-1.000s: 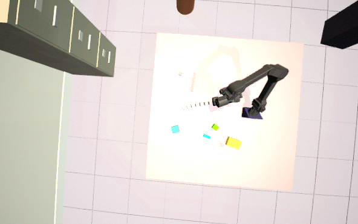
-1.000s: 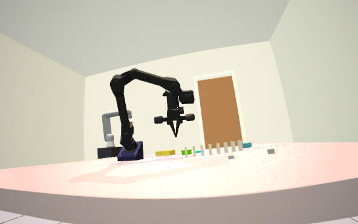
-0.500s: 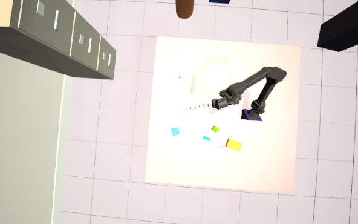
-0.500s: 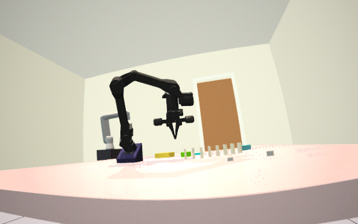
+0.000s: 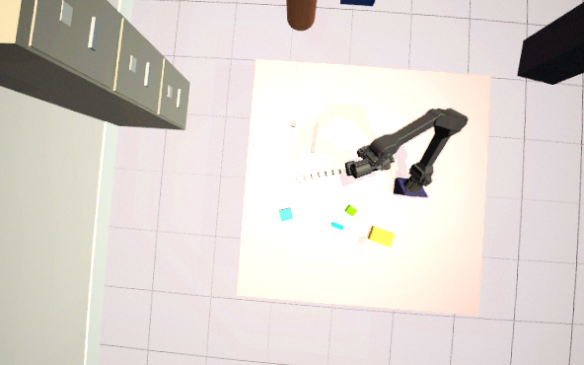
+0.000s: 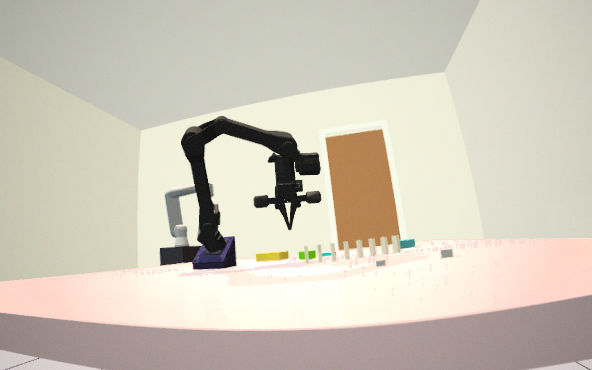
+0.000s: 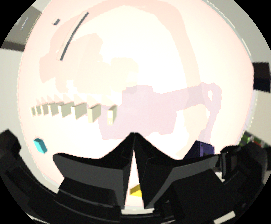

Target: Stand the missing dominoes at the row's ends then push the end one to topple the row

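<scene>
Several pale dominoes stand upright in one evenly spaced row; the row's near-arm end domino [image 6: 306, 254] [image 7: 111, 115] stands closest to the gripper, and the far-end domino [image 6: 396, 244] [image 7: 33, 111] is at the other end. None is seen fallen. My gripper [image 6: 289, 228] [image 7: 134, 135] is shut with its fingertips together and nothing between them. It hangs pointing down, well above the table, a little to the arm's side of the row's near end. In the top view the wrist hides the fingertips.
A cyan block [image 5: 285, 214], a green block [image 5: 351, 210], a small cyan block [image 5: 337, 226] and a yellow block [image 5: 381, 236] lie on one side of the row. A thin pale bar [image 5: 315, 138] and a small grey block [image 5: 293, 124] lie on the other side.
</scene>
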Controlling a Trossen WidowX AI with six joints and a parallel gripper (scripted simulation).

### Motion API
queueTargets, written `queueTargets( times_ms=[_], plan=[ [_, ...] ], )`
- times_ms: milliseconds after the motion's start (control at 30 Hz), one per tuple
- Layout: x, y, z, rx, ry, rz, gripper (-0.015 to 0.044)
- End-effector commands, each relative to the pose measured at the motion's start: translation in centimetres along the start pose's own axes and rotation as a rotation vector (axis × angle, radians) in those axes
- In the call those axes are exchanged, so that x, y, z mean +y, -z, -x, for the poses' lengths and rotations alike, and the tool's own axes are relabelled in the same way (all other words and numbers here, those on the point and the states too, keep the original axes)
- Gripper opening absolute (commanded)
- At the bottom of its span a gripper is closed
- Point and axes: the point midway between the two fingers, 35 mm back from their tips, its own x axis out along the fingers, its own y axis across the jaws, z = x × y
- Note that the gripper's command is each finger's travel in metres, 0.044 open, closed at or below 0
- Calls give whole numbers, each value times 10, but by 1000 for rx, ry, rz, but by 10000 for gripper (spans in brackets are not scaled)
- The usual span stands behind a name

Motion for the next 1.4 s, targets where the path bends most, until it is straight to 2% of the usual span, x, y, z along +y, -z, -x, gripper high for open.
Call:
queueTargets(
  times_ms=[0,67,200,267,1233,1367],
  plan=[
    [1,-1,0,-5,-4,-9,0],
    [2,-1,-11,-4,-5,-9,0],
    [2,-1,-70,-7,-5,-9,0],
    [0,-1,-80,-9,-4,-10,0],
    [39,-4,-79,-9,-6,-11,0],
    [60,7,-53,-14,-117,-24,0]
  ],
)
